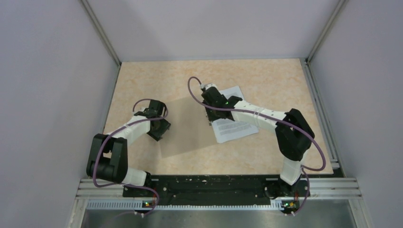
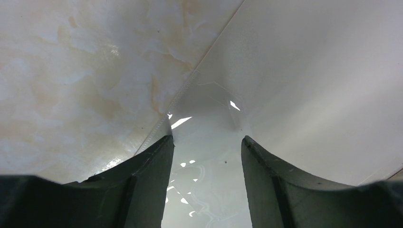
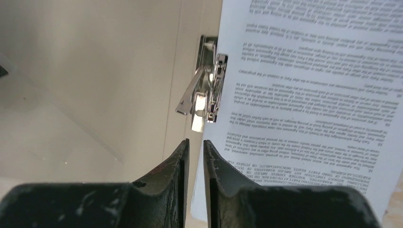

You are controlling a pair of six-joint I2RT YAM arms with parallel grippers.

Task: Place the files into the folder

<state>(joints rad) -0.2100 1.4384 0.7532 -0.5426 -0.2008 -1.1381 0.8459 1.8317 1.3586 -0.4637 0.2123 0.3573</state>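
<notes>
Edge of the files (image 3: 309, 85) just beneath barely parted right fingers (image 3: 223, 190)

Shiny metal clip (image 3: 207, 92), matt paper files (image 3: 309, 95).

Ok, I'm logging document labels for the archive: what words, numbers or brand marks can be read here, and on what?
Nothing quotable.
printed sheet: dense paragraphs of black text, upside down in the right wrist view, too small and blurred to read.
metal clip: no marking visible.
folder: plain, no text.
</notes>
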